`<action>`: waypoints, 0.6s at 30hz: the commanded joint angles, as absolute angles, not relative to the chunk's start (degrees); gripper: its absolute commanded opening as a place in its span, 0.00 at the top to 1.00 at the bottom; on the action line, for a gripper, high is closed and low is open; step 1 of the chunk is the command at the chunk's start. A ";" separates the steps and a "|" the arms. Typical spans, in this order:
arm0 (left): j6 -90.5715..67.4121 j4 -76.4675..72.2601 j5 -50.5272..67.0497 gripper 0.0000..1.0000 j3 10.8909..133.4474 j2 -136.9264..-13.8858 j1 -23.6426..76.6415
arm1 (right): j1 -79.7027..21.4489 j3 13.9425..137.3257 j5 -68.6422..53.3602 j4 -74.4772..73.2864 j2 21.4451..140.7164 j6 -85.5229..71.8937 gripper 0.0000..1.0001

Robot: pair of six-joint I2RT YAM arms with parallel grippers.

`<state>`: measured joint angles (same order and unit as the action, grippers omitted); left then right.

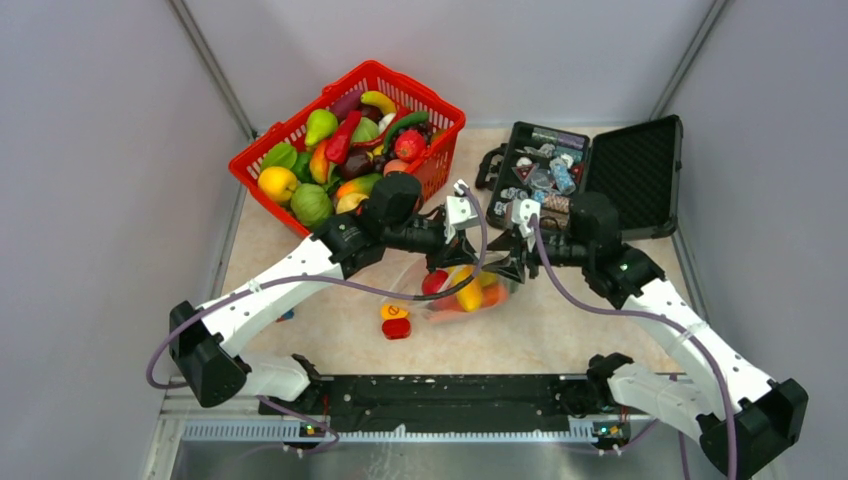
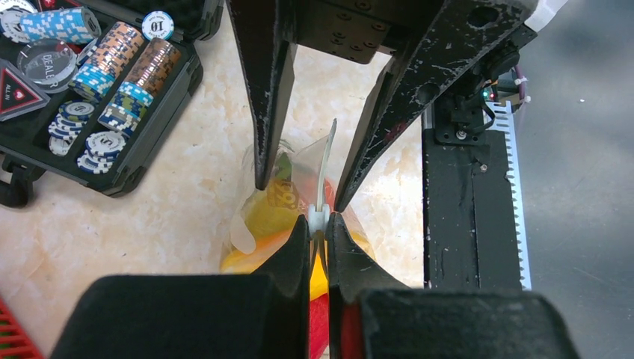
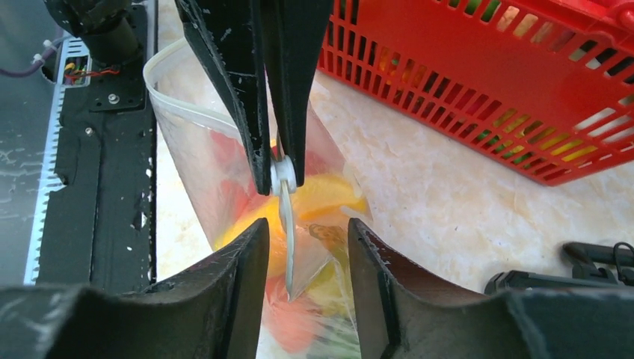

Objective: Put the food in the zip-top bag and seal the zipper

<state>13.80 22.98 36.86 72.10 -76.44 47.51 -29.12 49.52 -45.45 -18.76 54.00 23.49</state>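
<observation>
The zip-top bag lies mid-table with red, yellow and orange food inside it. My left gripper is shut on the zipper, its tips pinching the small white slider. From the opposite side, my right gripper stands open, one finger on each side of the upright zipper strip and touching neither. In the right wrist view the left gripper comes down from the top, and the bag spreads out behind it. More food fills the red basket.
The open black case with poker chips sits back right. A small orange-and-red button block lies just left of the bag. The black rail runs along the near edge. The basket wall is close behind the bag.
</observation>
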 commanded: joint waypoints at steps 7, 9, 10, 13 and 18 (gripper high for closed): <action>13.85 20.71 38.41 1.00 74.71 -76.51 47.55 | -29.10 52.14 -50.31 -14.12 55.34 23.17 0.67; 14.45 21.38 38.13 1.00 74.71 -76.53 47.54 | -29.09 52.62 -50.42 -15.09 55.79 23.81 0.70; 14.53 21.56 38.10 1.00 74.81 -76.55 47.52 | -29.10 52.60 -50.38 -15.11 55.94 23.81 0.71; 14.44 20.99 38.37 1.00 74.68 -76.54 47.47 | -29.09 52.64 -50.70 -15.07 56.08 23.63 0.82; 14.06 21.16 38.40 1.00 75.31 -76.99 47.53 | -29.09 51.71 -50.16 -14.24 55.30 23.35 1.00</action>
<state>13.67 23.16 36.84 72.20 -76.49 47.51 -29.12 49.63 -49.28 -17.19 56.03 22.96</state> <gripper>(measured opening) 0.035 0.022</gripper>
